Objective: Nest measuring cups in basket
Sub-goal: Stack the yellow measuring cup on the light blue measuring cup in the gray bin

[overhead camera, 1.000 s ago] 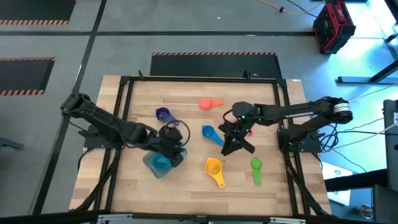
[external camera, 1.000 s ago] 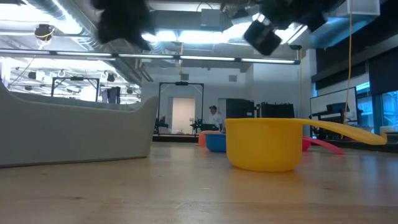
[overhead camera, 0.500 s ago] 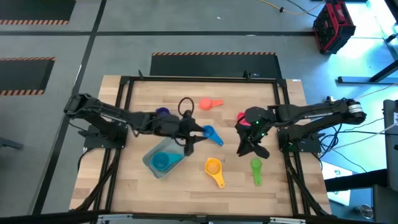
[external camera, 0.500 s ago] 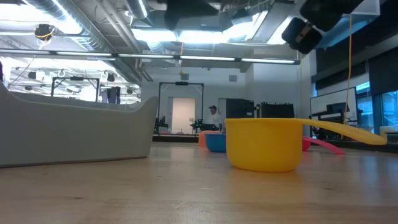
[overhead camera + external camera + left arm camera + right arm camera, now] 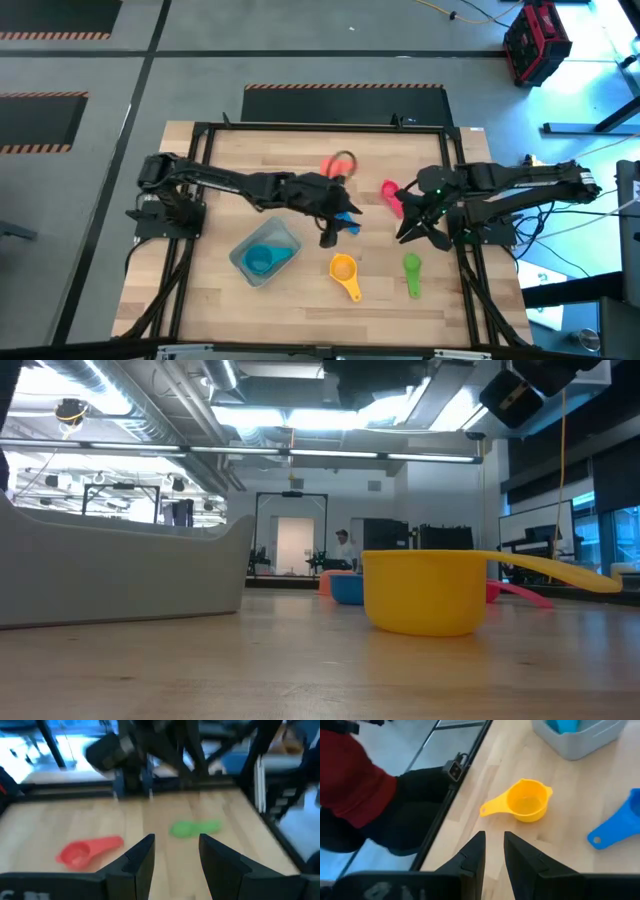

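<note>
The pale basket (image 5: 283,238) holds the teal cup (image 5: 260,262) and stands left of centre. My left gripper (image 5: 330,232) hovers open high over the blue cup (image 5: 347,213), which it half hides; nothing lies between its fingers (image 5: 142,857). My right gripper (image 5: 412,232) hangs above the table's right part, between the pink-red cup (image 5: 390,196) and the green cup (image 5: 412,270), its fingers (image 5: 475,855) a narrow gap apart and empty. The yellow-orange cup (image 5: 343,270) rests on its base near the front. The coral-orange cup (image 5: 333,166) lies at the back. The purple cup is hidden.
A black metal frame (image 5: 200,140) runs round the wooden table top. In the right wrist view something red and dark (image 5: 355,785) shows beyond the table's edge. The low view has the yellow-orange cup (image 5: 425,592) close in front and the basket's wall (image 5: 120,575) at the left.
My left gripper has left the place above the basket and swung toward the table's right and far side, rolling as it went, until it stands over the blue cup. My right gripper has drawn back from the table's middle toward the right edge, rising a little.
</note>
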Robot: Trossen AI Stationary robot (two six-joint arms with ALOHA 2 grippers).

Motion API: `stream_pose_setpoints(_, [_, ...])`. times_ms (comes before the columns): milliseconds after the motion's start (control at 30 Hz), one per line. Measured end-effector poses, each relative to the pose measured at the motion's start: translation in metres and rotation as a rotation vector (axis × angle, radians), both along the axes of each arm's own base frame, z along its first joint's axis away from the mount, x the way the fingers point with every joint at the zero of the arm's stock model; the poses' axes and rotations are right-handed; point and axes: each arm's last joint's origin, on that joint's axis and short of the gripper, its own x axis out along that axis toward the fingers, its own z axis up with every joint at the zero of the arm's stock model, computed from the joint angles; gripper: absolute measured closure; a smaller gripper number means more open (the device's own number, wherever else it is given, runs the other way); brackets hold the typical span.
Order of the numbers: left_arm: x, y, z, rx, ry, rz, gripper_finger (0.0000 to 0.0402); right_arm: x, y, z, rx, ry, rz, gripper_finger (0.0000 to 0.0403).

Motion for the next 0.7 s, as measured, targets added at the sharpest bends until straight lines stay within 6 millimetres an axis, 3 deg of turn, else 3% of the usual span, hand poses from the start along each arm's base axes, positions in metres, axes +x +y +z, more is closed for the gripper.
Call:
stream_pose_setpoints(300, [0.032, -0.004, -0.045, 0.033, 0.316, -0.053, 0.0255, -0.002, -0.001, 0.0, -0.038, -0.009, -0.013, 0.0327])
stream_pose_setpoints(700, [0.054, -0.026, -0.098, -0.016, 0.42, -0.171, 0.0255, -0.001, -0.001, -0.001, -0.051, -0.014, 0.001, 0.0327])
